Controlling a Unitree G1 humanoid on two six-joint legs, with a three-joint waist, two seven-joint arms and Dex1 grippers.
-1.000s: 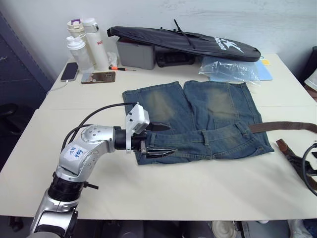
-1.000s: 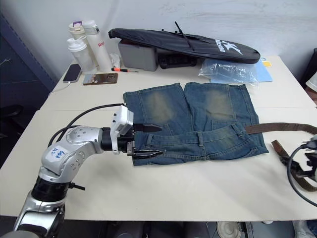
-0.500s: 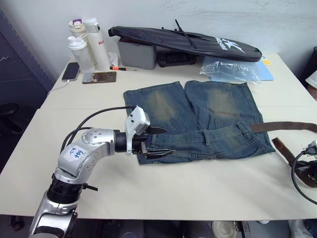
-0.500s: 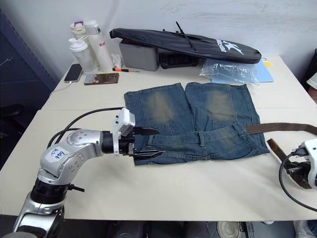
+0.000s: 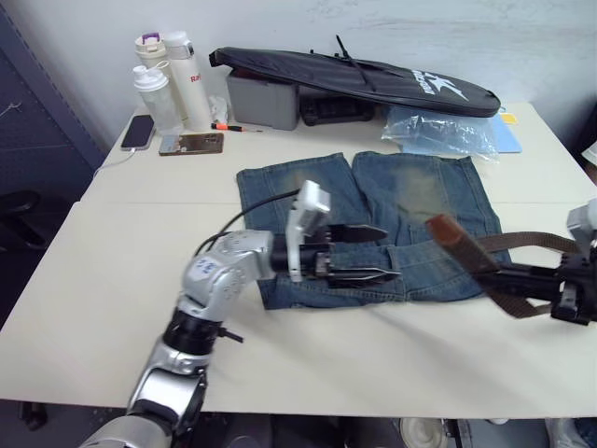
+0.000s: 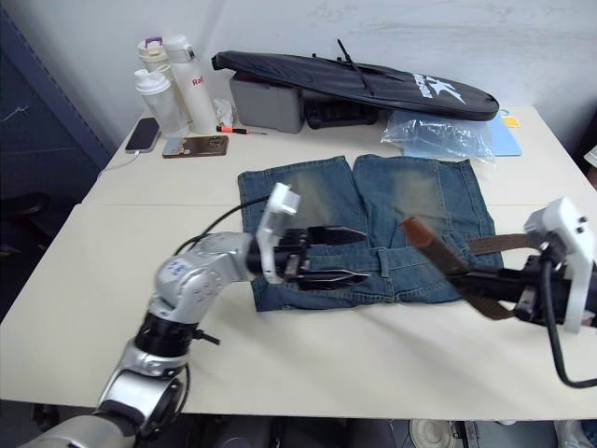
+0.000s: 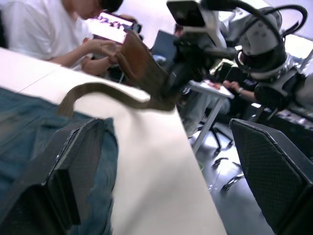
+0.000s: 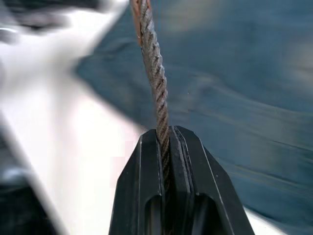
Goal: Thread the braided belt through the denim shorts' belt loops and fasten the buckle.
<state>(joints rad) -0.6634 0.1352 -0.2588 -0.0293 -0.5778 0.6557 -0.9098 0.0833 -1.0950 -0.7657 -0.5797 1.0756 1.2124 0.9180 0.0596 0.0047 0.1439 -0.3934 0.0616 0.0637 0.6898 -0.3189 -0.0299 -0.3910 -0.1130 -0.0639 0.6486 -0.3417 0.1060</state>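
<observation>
One pair of denim shorts (image 5: pixel 387 219) lies flat on the white table (image 5: pixel 121 280), waistband toward the near edge and both legs pointing far. One braided belt (image 5: pixel 522 245) runs along the right side of the table: one stretch lies flat beside the right hip of the shorts, and the free end rises off the table and sticks up over the right part of the waistband, its tip (image 5: pixel 440 227) in the air. The buckle and the belt loops cannot be made out.

The right gripper (image 8: pixel 164 147) has its two fingers pressed tight together on the belt, the woven strap standing up between them in the right wrist view. The left gripper (image 5: pixel 368 252) reaches in over the left half of the waistband, its two black fingers spread apart with nothing between them; whether the lower one touches the denim cannot be told.

At the far edge of the table stand three bottles (image 5: pixel 168 79), with two phones (image 5: pixel 191 143) lying near them, one grey box (image 5: pixel 263 98), one long black bag (image 5: pixel 364 77) and one clear plastic bag (image 5: pixel 438 131). In the left wrist view, one person in a white top (image 7: pixel 44 29) sits beyond the table.
</observation>
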